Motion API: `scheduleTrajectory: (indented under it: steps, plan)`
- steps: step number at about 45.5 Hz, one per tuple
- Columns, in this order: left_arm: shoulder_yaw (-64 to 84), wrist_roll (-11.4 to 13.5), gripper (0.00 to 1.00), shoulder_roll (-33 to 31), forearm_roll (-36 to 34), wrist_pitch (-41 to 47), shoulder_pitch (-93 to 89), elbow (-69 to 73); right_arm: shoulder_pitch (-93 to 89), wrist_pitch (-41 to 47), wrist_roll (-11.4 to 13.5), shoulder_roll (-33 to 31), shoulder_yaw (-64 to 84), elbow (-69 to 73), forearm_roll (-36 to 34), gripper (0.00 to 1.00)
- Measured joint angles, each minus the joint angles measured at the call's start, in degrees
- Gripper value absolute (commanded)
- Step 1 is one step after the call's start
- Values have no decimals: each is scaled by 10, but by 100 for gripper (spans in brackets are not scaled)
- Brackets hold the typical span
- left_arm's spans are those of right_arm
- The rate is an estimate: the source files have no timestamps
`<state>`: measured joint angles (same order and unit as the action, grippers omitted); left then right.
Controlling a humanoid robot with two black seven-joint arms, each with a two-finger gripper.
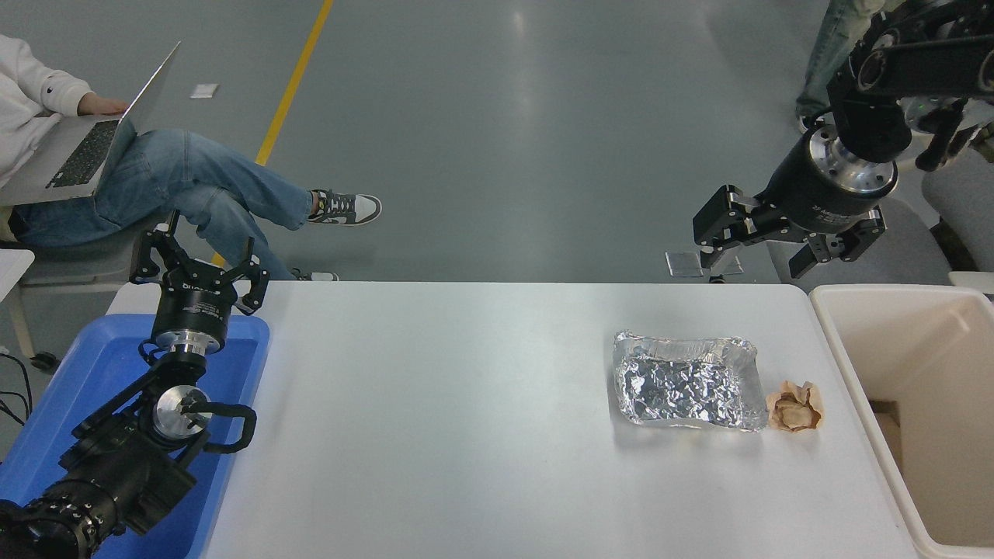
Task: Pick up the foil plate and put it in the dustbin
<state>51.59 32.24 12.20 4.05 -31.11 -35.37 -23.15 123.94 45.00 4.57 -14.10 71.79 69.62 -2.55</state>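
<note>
- The right arm enters from the upper right corner, its upper links cut off by the picture's edge; the right gripper [765, 250] hangs in the air beyond the table's far edge, fingers spread wide and holding nothing.
- The dustbin [848, 371] stands at the table's right end, its right and near sides running out of frame; only part of its inside shows, with a brownish patch low down that is hard to make out.
- The foil plate [686, 381] lies flat on the white table [435, 419], right of centre and well short of the gripper, open side up, its long axis running left to right across the table; its crinkled rims are raised all round and it looks empty.
- A small crumpled tan paper wad [794, 407] sits just beside the plate's right end, between the plate and the dustbin.
- The left gripper [199, 270] is parked at the lower left over a blue tray [241, 365], fingers splayed open and empty; the arm hides much of the tray's floor.
- At the upper left a seated person [163, 182] holds a laptop [93, 140], body cut off by the frame; at the upper right, behind the arm, only another person's leg [831, 46] shows.
</note>
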Motion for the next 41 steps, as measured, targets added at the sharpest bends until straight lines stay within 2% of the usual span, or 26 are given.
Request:
scheduleTrajectory:
  steps: [25,30,41]
  plan:
    - [0,0,99,0,0,0,0,0,-67,-8,-1,-27,-7,-2,-13,98]
    - [0,0,99,-1,0,0,0,0,-100,-53,-1,-29,-16,-2,20,94]
    - [0,0,99,-1,0,0,0,0,-231,-232,0,-42,-69,-9,197,94]
